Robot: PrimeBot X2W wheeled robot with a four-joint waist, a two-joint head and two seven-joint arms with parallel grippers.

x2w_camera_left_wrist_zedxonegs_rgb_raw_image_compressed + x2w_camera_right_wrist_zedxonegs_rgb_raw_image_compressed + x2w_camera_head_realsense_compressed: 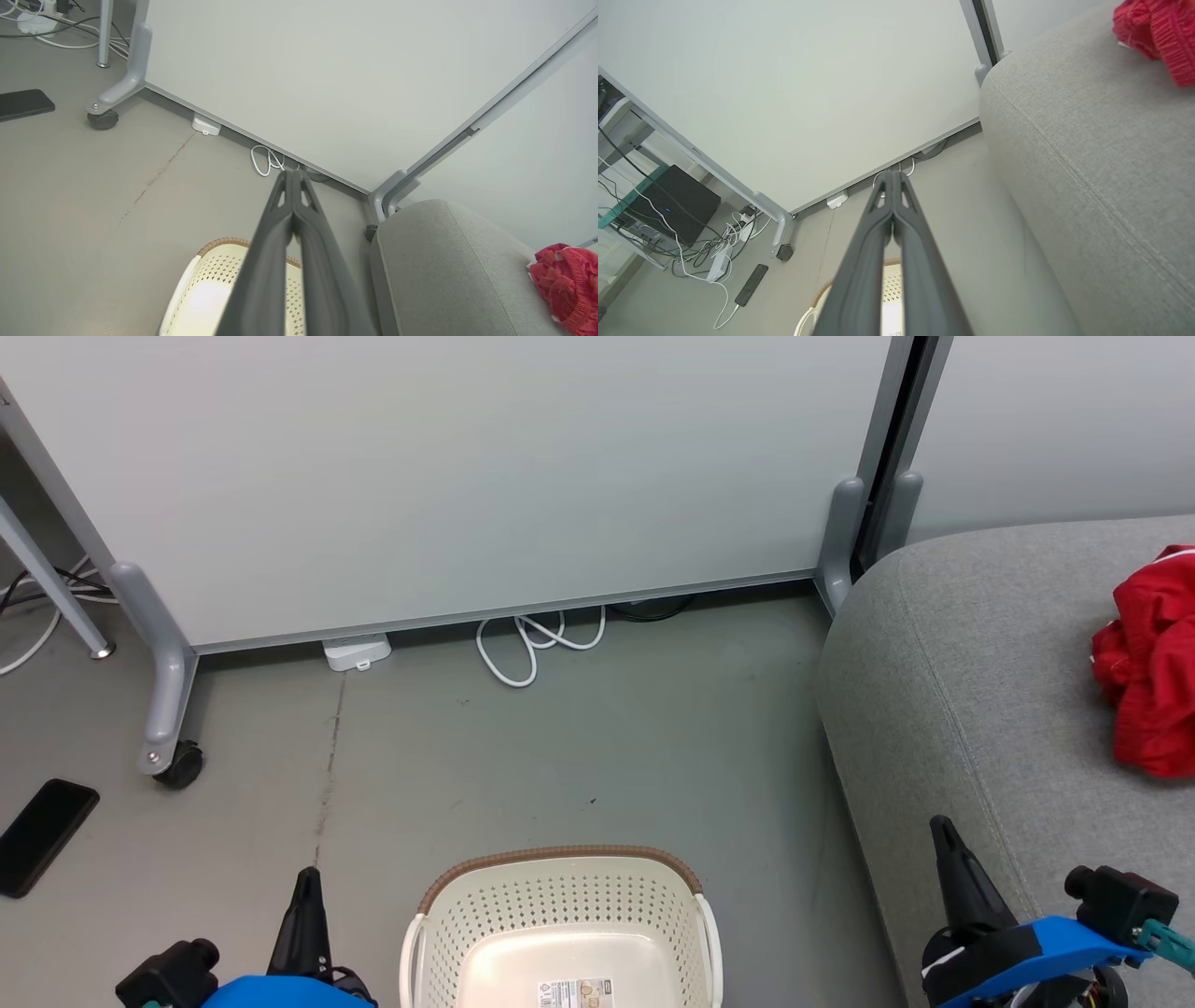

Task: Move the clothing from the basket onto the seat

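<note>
1. Because the clothing (1153, 663) is soft, crumpled red fabric, it should be light and limp, draping from any pinch instead of holding its shape. A raised fold on top of the heap looks the best place to nip it, though thin cloth may slip from narrow fingers.
2. It lies bunched on the seat (962, 691), well apart from the basket (560, 905). Whether the heap is one garment or two cannot be told.
3. What shows of the basket's bottom holds only a label; its near part is cut off.
4. The left gripper (306, 882), just beside the basket, and the right gripper (941, 831), over the seat's front edge, each have their fingers pressed together on nothing.
5. The seat's woven grey cover should keep cloth from sliding.
6. Around them are a smooth grey floor (579, 756), a white partition (467, 476) on casters, a looped white cable (532, 653) and a dark phone (42, 835).
</note>
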